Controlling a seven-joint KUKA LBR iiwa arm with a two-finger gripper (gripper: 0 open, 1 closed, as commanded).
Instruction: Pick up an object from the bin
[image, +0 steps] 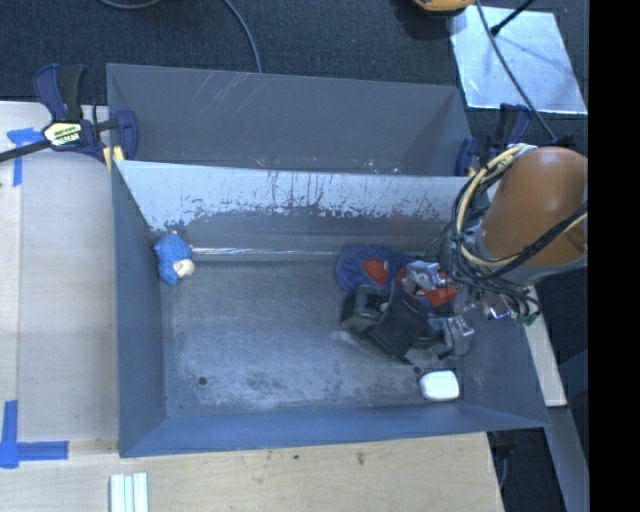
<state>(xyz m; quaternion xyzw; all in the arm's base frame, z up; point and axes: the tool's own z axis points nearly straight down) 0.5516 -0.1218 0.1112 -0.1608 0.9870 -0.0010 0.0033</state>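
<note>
blue toy (173, 257): back-left corner | white oval piece (439, 385): front right

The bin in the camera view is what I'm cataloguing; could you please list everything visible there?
bin: one, grey metal, middle of the view
small toy: one, blue with a pale face, back left of the floor
round thing: one, blue with a red patch, right side by the back wall
black heap: several pieces, black, right side
oval thing: one, white, front right corner
orange cover: one, with cables, on the arm at the right
hand: one, low over the black heap
</note>
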